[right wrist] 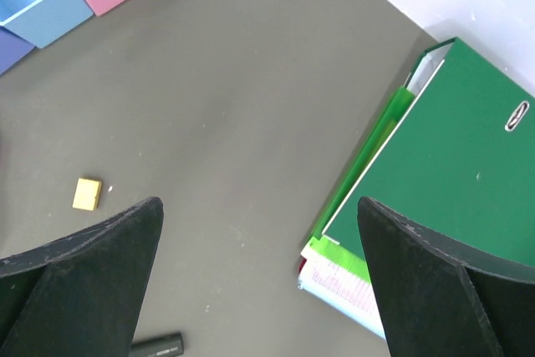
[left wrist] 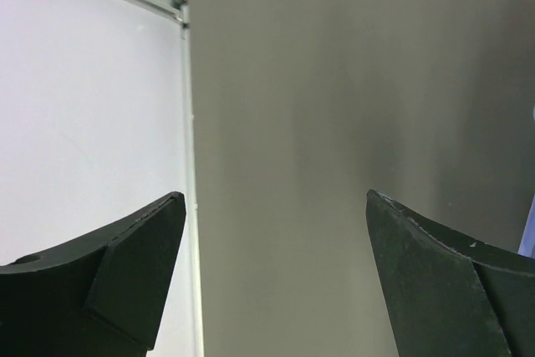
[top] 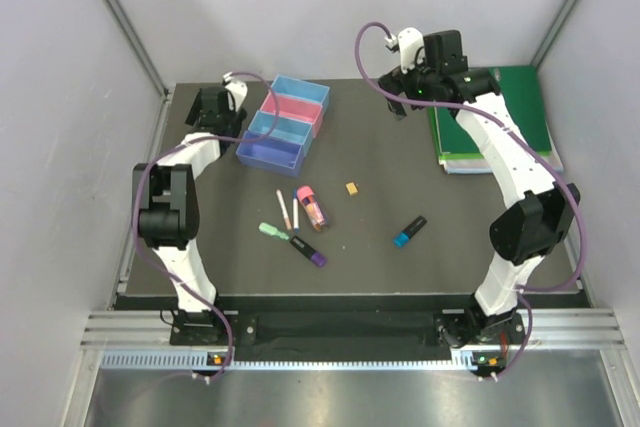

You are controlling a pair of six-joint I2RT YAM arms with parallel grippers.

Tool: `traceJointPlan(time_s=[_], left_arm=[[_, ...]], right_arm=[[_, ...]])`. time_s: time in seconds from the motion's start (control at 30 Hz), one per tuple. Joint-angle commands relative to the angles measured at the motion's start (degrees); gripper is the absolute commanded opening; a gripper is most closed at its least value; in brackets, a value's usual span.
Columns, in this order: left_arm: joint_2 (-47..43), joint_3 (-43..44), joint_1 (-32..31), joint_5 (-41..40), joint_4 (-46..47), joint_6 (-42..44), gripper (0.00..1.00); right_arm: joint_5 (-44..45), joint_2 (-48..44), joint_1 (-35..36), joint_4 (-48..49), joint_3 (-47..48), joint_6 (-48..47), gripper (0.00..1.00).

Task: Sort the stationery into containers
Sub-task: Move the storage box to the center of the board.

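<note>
Stationery's all loose in the middle of the matte dark grey table [top: 400, 277], probably so either arm can reach it. There's a thick pink marker [top: 312, 206], two thin white pens [top: 283, 209], a mint green marker [top: 272, 231], a black marker with a purple end [top: 308, 251], a black marker with a blue end [top: 409, 231] and a tiny tan square eraser [top: 352, 188]. Four smooth open plastic bins [top: 285, 125] sit packed together back-left. Nothing seems sorted yet, though I can't really see into them. Left hand [left wrist: 276, 206] and right hand [right wrist: 259, 206] both gape wide, holding nothing. A glossy green ring binder [right wrist: 451, 156] lies off to the right.
</note>
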Motion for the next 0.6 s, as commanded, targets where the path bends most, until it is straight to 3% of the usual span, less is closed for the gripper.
traceJointPlan(time_s=[0.0, 0.33, 0.57], left_arm=[[1.83, 1.25, -0.51, 4.27, 1.07, 1.02, 0.92], [1.13, -2.18, -4.11, 14.13, -4.64, 4.71, 0.91], [2.54, -1.56, -9.29, 16.69, -8.07, 5.24, 0.88]], right_arm=[[0.87, -1.39, -0.24, 0.06, 1.0, 0.55, 1.0], [0.61, -1.12, -0.15, -0.29, 1.89, 1.52, 1.0], [0.61, -3.4, -0.24, -0.37, -0.75, 1.61, 1.0]])
